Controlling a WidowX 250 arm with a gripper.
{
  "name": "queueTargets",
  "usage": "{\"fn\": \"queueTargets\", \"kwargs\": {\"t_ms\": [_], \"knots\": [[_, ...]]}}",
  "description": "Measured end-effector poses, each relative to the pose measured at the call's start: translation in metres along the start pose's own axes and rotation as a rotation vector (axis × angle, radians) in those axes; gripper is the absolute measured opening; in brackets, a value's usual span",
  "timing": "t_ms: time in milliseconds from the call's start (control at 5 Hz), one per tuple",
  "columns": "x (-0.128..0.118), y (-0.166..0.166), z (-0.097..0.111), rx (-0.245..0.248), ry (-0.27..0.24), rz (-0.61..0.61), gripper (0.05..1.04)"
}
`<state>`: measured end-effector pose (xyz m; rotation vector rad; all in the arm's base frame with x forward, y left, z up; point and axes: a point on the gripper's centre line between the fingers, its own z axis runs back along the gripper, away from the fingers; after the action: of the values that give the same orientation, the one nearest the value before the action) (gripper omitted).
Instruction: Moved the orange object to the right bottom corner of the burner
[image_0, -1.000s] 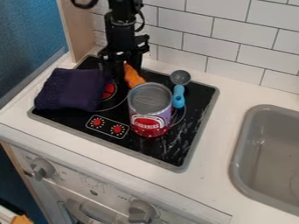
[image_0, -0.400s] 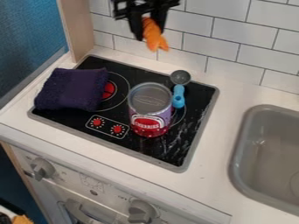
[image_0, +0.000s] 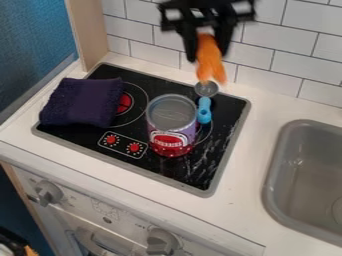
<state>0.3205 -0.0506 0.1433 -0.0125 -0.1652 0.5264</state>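
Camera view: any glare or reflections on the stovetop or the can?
Camera view: pale streaks on the black cooktop beside the can look like reflections but could be surface marks; the can's top carries a soft sheen.

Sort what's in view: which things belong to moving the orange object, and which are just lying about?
Part of the job:
- gripper
- orange object, held above the counter
- black burner top, where it came from

Just lying about:
- dark purple cloth
- can
- blue-handled scoop
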Motion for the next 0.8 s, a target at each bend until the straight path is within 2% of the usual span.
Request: {"fn": "queueTargets", "kwargs": {"t_ms": [200, 400, 600, 800], "knots": [[-0.034, -0.013, -0.020, -0.026, 0.040, -0.156, 0.462], [-0.052, -0.017, -0.051, -0.014, 0.062, -0.250, 0.462], [-0.055, -0.018, -0.073, -0.008, 0.066, -0.278, 0.462], [-0.061, -0.026, -0.084, -0.010, 0.060, -0.291, 0.462]]}}
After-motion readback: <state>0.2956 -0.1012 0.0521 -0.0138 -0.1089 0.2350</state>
